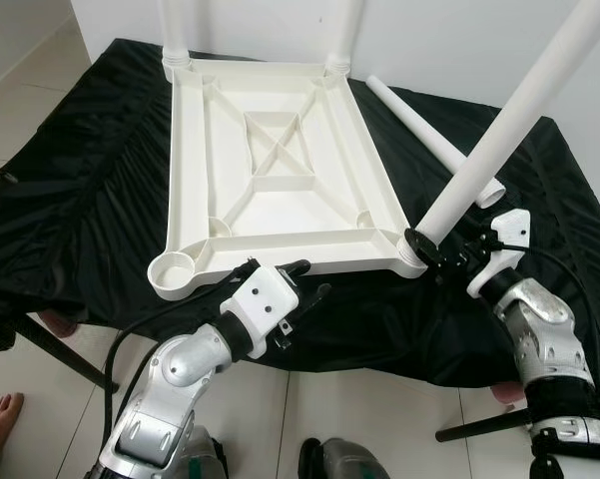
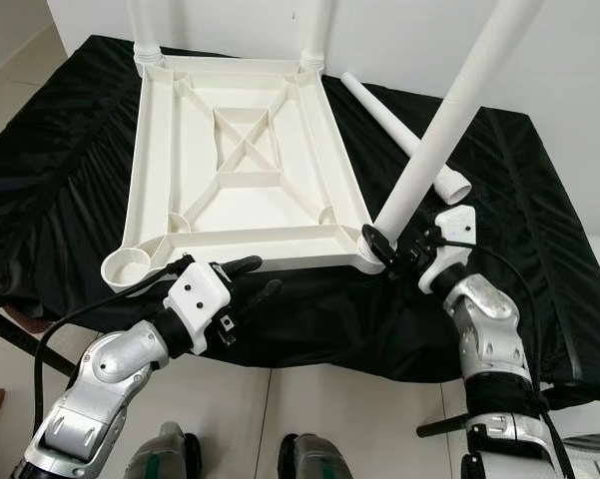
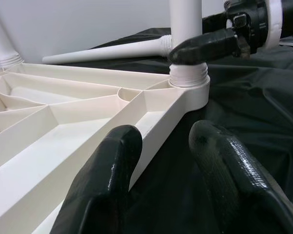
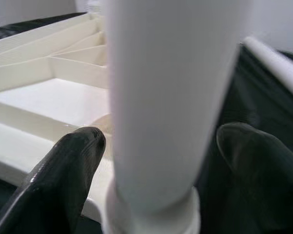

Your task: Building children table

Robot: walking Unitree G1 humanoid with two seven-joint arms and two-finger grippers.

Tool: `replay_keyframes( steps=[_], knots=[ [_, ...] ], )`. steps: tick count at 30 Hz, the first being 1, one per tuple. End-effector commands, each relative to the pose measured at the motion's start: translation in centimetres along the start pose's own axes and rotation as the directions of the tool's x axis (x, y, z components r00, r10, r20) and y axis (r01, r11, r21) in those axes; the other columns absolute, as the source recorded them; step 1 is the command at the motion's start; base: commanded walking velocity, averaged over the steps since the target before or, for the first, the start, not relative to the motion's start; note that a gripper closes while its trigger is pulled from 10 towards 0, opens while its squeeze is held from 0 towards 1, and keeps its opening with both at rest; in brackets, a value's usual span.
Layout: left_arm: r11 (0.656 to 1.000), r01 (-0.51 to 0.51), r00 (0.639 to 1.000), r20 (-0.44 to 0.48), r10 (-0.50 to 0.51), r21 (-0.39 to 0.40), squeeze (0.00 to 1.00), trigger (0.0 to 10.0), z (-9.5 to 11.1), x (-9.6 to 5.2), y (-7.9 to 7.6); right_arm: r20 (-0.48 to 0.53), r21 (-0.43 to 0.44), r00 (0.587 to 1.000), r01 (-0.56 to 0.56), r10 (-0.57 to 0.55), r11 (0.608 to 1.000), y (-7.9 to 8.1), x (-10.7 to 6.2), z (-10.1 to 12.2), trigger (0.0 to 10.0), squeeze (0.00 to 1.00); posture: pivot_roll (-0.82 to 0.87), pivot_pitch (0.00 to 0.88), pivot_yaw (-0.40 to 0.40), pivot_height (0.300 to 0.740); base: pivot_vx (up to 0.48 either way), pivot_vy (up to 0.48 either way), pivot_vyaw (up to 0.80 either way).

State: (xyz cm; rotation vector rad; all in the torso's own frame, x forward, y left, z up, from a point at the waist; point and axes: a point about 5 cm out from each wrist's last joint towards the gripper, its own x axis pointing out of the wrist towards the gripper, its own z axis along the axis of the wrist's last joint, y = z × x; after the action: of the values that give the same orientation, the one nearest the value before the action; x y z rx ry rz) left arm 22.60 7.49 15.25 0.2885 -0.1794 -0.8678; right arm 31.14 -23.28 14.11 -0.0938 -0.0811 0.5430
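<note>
Fingers of the right gripper (image 1: 426, 246) straddle the leg (image 1: 519, 110) in the tabletop's (image 1: 280, 170) near-right socket (unclamped); left gripper (image 1: 292, 281) spread at its near edge, black cloth (image 1: 70, 200) beneath.

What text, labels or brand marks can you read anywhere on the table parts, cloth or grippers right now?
None can be read.
Upturned white plastic tabletop: bare ribs, no marking.
White plastic legs, including the loose one on the black cloth: blank.
Left gripper and right gripper: no legible label on their housings.
</note>
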Motion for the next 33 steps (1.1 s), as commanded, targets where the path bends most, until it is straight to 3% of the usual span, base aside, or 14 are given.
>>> replay_keyframes(
  steps=[1, 9, 10, 11, 12, 13, 14, 15, 20, 22, 23, 24, 33],
  knots=[
    [1.000, -0.022, 1.000, 0.002, 0.022, -0.004, 0.00, 10.0, 0.0, 0.1, 0.0, -0.012, -0.013, 1.000, -0.024, 0.024, 1.000, -0.5, 0.0, 0.0, 10.0, 0.00, 0.02, 0.066, -0.064, 0.740, 0.000, 0.000, 0.00],
    [1.000, -0.025, 1.000, 0.002, 0.025, -0.009, 0.00, 10.0, 0.1, 0.2, 0.0, -0.034, -0.017, 0.998, -0.063, 0.062, 0.998, -1.1, 1.4, 0.0, 10.0, 0.00, 0.03, 0.071, -0.066, 0.740, 0.000, 0.000, 0.00],
    [1.000, -0.027, 1.000, 0.002, 0.027, -0.010, 0.00, 10.0, 0.1, 0.2, 0.0, -0.040, -0.015, 0.997, -0.067, 0.066, 0.998, -1.2, 1.5, -0.1, 9.3, 0.00, 0.04, 0.072, -0.068, 0.740, 0.000, 0.000, 0.00],
    [0.999, -0.030, 1.000, 0.002, 0.030, -0.010, 0.00, 10.0, 0.1, 0.2, 0.1, -0.046, -0.015, 0.996, -0.075, 0.074, 0.997, -1.3, 1.5, -0.2, 4.6, 0.00, 0.04, 0.070, -0.070, 0.740, 0.000, 0.000, 0.00],
    [0.999, -0.030, 1.000, 0.002, 0.030, -0.010, 0.00, 10.0, 0.1, 0.2, 0.1, -0.046, -0.015, 0.996, -0.075, 0.074, 0.997, -1.3, 1.5, -0.2, 4.6, 0.00, 0.04, 0.070, -0.070, 0.740, 0.000, 0.000, 0.00],
    [0.999, -0.033, 0.999, 0.002, 0.033, -0.009, 0.00, 10.0, 0.1, 0.1, 0.1, -0.051, -0.018, 0.995, -0.081, 0.080, 0.997, -1.4, 1.5, -0.2, 1.9, 0.00, 0.04, 0.070, -0.070, 0.740, 0.000, 0.000, 0.00],
    [0.999, -0.033, 0.999, 0.002, 0.033, -0.009, 0.00, 10.0, 0.1, 0.1, 0.1, -0.051, -0.018, 0.995, -0.081, 0.080, 0.997, -1.4, 1.5, -0.2, 1.9, 0.00, 0.04, 0.070, -0.070, 0.740, 0.000, 0.000, 0.00],
    [0.999, -0.035, 0.999, 0.002, 0.035, -0.010, 0.00, 10.0, 0.1, 0.1, 0.1, -0.057, -0.017, 0.995, -0.088, 0.087, 0.996, -1.7, 1.5, -0.3, 0.0, 0.00, 0.04, 0.069, -0.072, 0.740, 0.000, 0.000, 0.00],
    [0.999, -0.037, 0.999, 0.004, 0.037, -0.011, 0.00, 10.0, 0.1, 0.3, 0.1, -0.077, -0.020, 0.992, -0.100, 0.098, 0.995, -2.2, 1.1, -0.4, 0.0, 0.00, 0.03, 0.068, -0.075, 0.740, 0.000, 0.000, 0.00],
    [0.999, -0.037, 0.999, 0.006, 0.037, -0.011, 0.00, 10.0, 0.1, 0.3, 0.1, -0.087, -0.020, 0.991, -0.107, 0.105, 0.994, -2.3, 1.0, -0.5, 0.6, 0.00, 0.03, 0.068, -0.075, 0.740, 0.000, 0.000, 0.00],
    [0.999, -0.037, 0.999, 0.008, 0.037, -0.012, 0.00, 10.0, 0.2, 0.4, 0.1, -0.096, -0.025, 0.989, -0.113, 0.111, 0.993, -2.4, 0.9, -0.5, 4.4, 0.00, 0.02, 0.069, -0.075, 0.740, 0.000, 0.000, 0.00],
    [0.999, -0.037, 0.999, 0.011, 0.037, -0.016, 0.00, 10.0, 0.2, 0.4, 0.1, -0.098, -0.026, 0.989, -0.114, 0.111, 0.993, -2.5, 0.8, -0.6, 10.0, 0.00, 0.02, 0.069, -0.077, 0.740, 0.000, 0.000, 0.00],
    [0.999, -0.040, 0.999, 0.013, 0.040, -0.021, 0.00, 10.0, 0.2, 0.4, 0.1, -0.054, -0.009, 0.996, -0.065, 0.064, 0.998, -2.5, 0.4, -0.7, 10.0, 0.00, 0.02, 0.072, -0.083, 0.740, 0.000, 0.000, 0.00]
  ],
)
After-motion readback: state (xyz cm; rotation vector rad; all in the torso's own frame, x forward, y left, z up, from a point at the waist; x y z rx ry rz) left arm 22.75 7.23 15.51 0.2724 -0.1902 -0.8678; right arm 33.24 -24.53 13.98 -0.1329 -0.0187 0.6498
